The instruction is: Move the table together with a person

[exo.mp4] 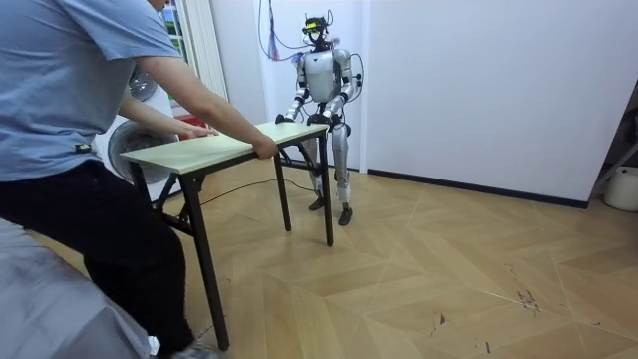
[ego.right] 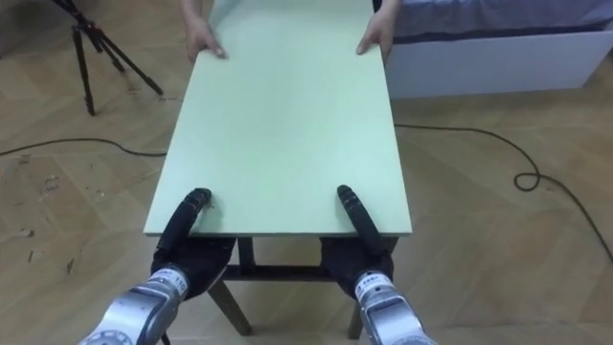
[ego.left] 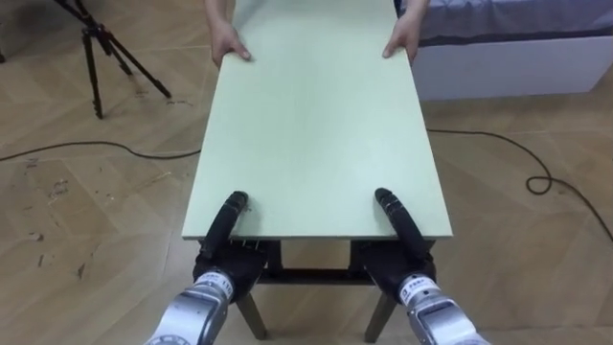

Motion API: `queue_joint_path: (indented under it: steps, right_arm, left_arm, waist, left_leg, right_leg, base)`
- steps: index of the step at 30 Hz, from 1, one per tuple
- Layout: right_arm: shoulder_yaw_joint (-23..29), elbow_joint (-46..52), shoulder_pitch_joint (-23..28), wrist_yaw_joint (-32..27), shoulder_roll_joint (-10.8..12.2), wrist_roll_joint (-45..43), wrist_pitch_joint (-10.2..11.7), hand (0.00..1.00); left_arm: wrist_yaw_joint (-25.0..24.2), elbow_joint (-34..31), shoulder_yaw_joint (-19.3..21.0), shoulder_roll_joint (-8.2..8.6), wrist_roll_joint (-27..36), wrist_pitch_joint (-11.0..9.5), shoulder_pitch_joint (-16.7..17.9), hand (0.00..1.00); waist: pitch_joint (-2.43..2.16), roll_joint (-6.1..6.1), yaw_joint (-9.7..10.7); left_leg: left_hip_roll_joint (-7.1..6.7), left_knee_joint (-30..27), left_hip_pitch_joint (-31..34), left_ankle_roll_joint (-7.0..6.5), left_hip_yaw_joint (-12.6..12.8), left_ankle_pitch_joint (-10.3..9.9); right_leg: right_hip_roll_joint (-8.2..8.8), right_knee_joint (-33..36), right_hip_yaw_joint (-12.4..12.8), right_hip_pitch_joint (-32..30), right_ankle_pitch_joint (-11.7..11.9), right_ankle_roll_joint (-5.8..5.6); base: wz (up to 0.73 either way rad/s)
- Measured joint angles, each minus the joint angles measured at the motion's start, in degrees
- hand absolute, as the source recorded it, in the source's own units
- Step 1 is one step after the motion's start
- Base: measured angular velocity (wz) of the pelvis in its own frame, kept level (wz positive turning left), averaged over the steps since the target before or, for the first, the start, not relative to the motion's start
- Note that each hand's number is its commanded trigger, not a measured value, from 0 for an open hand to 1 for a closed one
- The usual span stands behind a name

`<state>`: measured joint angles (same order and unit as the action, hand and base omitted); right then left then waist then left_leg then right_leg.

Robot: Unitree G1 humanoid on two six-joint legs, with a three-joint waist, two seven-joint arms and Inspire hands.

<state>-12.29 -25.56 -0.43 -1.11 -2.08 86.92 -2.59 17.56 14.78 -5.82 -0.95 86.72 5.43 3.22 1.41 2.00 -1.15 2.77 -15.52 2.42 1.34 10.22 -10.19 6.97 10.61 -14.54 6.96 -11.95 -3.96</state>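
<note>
"So, how would you have had it carry that end?"

"Evenly, I'd say. Reading across from the left, a tripod stood off the far left corner, so any swing that way looked risky to me. Next came the left robot hand. Its thumb was laid flat on the tabletop and the rest of it was tucked under the near edge, pinching the board."

"And the other one?"

"The right robot hand was clamped the same way, close to the other near corner. So the board sat between thumb and fingers on both sides."

"Where was the whole thing, though?"

"Straight out in front of the robot, lengthways, with a person holding the two long sides, one hand on each. A bed lay just past the far right corner."

"What mattered most, then?"

"Matching the person, I reckoned. It should raise both sides together, hold the board level, step at the person's pace, and steer between tripod and bed. With only thumbs on top, a jerk could have slipped the edge out of that pinch."
</note>
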Motion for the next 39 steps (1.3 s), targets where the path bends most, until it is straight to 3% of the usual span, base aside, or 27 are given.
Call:
queue_joint_path:
  steps: [10,15,17,22,26,29,39]
  right_arm:
    - [0.0,3.5,0.1,-2.8,-0.2,0.0,0.1,1.0]
    - [-0.6,9.6,4.0,-4.4,-1.3,-0.1,0.1,1.0]
    - [-0.6,10.1,5.0,-4.4,-1.5,-0.3,0.1,1.0]
    - [-1.0,13.4,8.9,-4.3,-1.5,-1.2,-0.3,1.0]
    - [-0.9,14.4,9.6,-3.6,-1.5,-2.0,0.1,1.0]
    - [-0.9,15.7,10.3,-3.7,-1.7,-2.8,0.2,1.0]
    - [-1.8,18.3,12.1,-3.6,-2.5,-3.7,1.4,1.0]
  left_arm:
    - [-3.6,-1.0,0.1,0.08,-1.3,-0.1,0.9,1.0]
    - [-3.8,-5.4,-1.1,0.04,-1.9,-0.5,4.5,1.0]
    - [-4.8,-6.5,-1.4,0.05,-2.0,-0.5,6.1,1.0]
    - [-7.1,-9.1,-1.7,-0.14,-1.9,-0.3,10.4,1.0]
    - [-7.5,-9.1,-2.3,-0.16,-1.8,-0.1,10.6,1.0]
    - [-8.3,-9.4,-2.4,-0.19,-1.9,-0.1,11.2,1.0]
    - [-9.9,-10.5,-5.2,-0.59,-1.9,-3.5,13.2,1.0]
  waist:
    - [-0.21,0.35,-0.2]
    - [-1.0,-0.38,-0.7]
    - [-1.1,-0.46,-0.9]
    - [-1.01,-0.65,-1.3]
    - [-0.28,-1.97,-1.3]
    - [-0.38,-2.53,-1.7]
    - [-0.44,-2.37,-1.0]
  left_leg:
    - [-0.13,0.6,-0.1,0.01,0.0,0.0]
    - [-0.28,2.6,-2.3,0.14,-0.1,0.1]
    - [-0.38,3.4,-3.7,0.15,-0.1,0.1]
    - [-0.26,5.3,-6.1,0.6,-1.6,0.4]
    - [-0.52,5.3,-5.5,0.59,-1.5,0.4]
    - [-0.53,4.6,-4.3,0.58,-1.1,0.4]
    - [-0.52,4.1,-2.8,0.58,-0.6,0.4]
  right_leg:
    - [0.04,0.1,0.1,-0.3,0.0,0.0]
    - [0.03,0.3,0.1,0.6,0.0,0.0]
    - [0.03,0.2,0.1,1.6,0.0,0.0]
    - [-0.23,2.3,0.4,2.2,0.0,0.0]
    - [-0.2,1.9,2.3,1.9,0.0,0.0]
    - [-0.12,1.8,2.4,1.0,0.0,0.0]
    - [-0.1,1.0,2.8,-0.1,0.0,0.0]
  base:
    - [-0.01]
    - [0.01]
    - [0.03]
    - [0.02]
    - [0.02]
    - [-0.05]
    - [-0.02]
